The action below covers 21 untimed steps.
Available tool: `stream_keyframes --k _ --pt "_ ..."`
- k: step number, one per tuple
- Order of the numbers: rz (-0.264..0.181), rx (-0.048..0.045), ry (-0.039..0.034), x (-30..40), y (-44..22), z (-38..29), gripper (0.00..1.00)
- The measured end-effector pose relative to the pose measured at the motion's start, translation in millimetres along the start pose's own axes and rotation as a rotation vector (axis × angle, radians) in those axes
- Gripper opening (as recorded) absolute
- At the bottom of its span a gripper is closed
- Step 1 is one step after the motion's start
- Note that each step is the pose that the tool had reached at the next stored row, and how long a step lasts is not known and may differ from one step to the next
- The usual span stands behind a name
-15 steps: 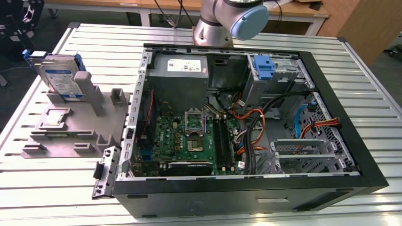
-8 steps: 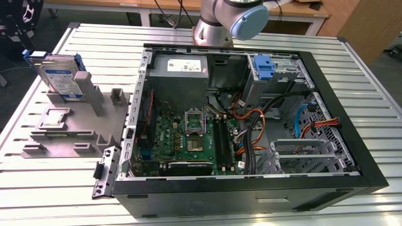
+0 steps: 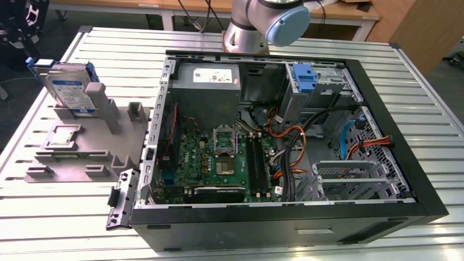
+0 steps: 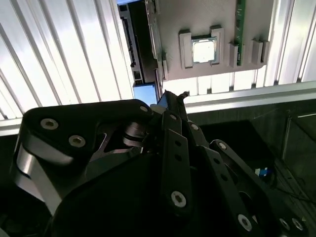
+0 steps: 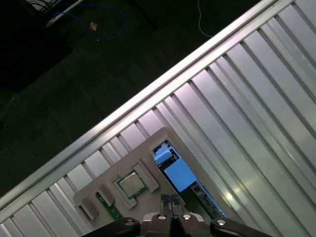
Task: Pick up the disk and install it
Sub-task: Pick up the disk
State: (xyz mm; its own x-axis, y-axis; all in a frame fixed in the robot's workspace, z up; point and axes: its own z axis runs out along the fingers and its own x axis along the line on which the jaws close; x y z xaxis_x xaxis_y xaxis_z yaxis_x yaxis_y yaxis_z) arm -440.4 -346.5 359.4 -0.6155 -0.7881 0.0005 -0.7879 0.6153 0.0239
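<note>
Exterior view: we've got the disk (image 3: 70,89) standing on edge in the grey stand (image 3: 83,157), at the stand's far end, on the exterior view's left of the open computer case (image 3: 290,215).
Disk detail: blue bracket around it, white-and-blue label facing us, nothing touching it.
First wrist view: now we're looking down on the disk (image 5: 177,174), its blue frame poking up out of the stand's slot.
Pincer: the gripper (image 5: 172,218) hangs above the stand, fingers drawn together with nothing between them, close to the top of the disk.
Second wrist view: we see the gripper's (image 4: 170,96) black linkage narrowing to its tip over the stand.
Chip: a small square silver chip (image 3: 64,136) lies flat in its own recess on the stand, on the near side of the disk.
Arm: its grey and blue joint (image 3: 279,24) sits at the far edge of the case.
Case inside: green motherboard (image 3: 217,157) to the left, power supply (image 3: 206,79) at the far left, blue-handled caddy (image 3: 305,76) at the far right.
Table: everything rests on a slatted metal table (image 3: 58,223).
</note>
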Motion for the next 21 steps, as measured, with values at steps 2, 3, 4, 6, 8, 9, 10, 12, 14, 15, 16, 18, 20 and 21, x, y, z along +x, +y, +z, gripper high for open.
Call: stream_keyframes --k 2,3,4,6,8,9,10,12,14,15,16,18,20,21 --pt "-0.023 0.0003 0.0004 0.0 0.0 0.2 0.1" --pt "-0.037 0.0004 0.0006 0.0 0.0 0.4 0.1" --pt "-0.052 0.0004 0.001 0.0 0.0 0.6 0.1" --pt "-0.083 0.0004 0.0017 0.0 0.0 0.7 0.1" --pt "-0.111 0.0005 0.0022 -0.1 0.1 1.0 0.1" --pt "-0.115 0.0006 0.0021 -0.8 0.7 1.1 0.1" --pt "-0.119 0.0005 0.0023 -1.8 1.5 1.1 0.1" --pt "-0.125 0.0005 0.0026 -4.1 3.3 1.4 0.1" --pt "-0.129 0.0005 0.0028 -6.7 5.3 1.8 0.1" --pt "-0.132 0.0005 0.0028 -7.5 5.8 2.2 0.1" --pt "-0.137 0.0006 0.0027 -7.9 6.2 2.7 0.1" --pt "-0.167 0.0005 0.0036 -8.0 6.1 3.1 0.1" --pt "-0.204 0.0004 0.0046 -8.0 6.1 3.6 0.1" --pt "-0.222 0.0005 0.0049 -8.0 6.2 4.0 0.1"
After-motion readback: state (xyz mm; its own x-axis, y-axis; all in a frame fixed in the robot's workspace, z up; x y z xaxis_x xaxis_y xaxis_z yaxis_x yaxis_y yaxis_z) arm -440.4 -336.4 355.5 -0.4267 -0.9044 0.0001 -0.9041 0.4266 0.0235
